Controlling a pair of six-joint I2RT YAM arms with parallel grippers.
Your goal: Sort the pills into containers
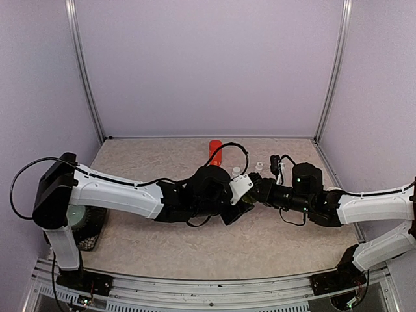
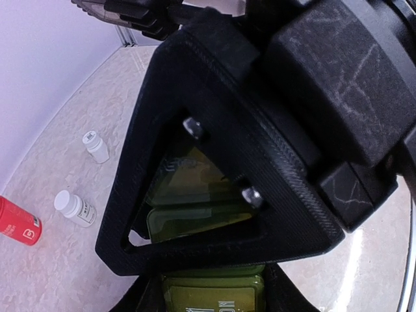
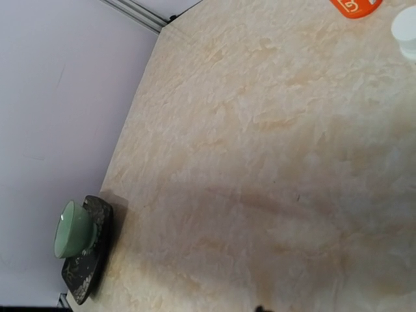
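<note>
The containers point(image 2: 195, 224), a dark green strip with closed lids, lie between my left gripper's point(image 2: 213, 286) fingers point(image 2: 127, 300), which press its two sides low in the left wrist view. My right gripper's black body and triangular finger frame point(image 2: 195, 117) lie across the strip's far end; part of the strip shows through the frame. Seen from above, the left gripper point(image 1: 239, 207) and right gripper point(image 1: 259, 193) meet tip to tip at mid-table. The right wrist view shows mostly bare table, no fingers. No pills are in view.
A red bottle point(image 1: 215, 152) and two small white bottles point(image 1: 236, 171) point(image 1: 259, 166) stand behind the grippers. A pale green mug point(image 3: 73, 229) sits on a dark tray point(image 3: 88, 260) at the table's left edge. Walls enclose the table's back and sides.
</note>
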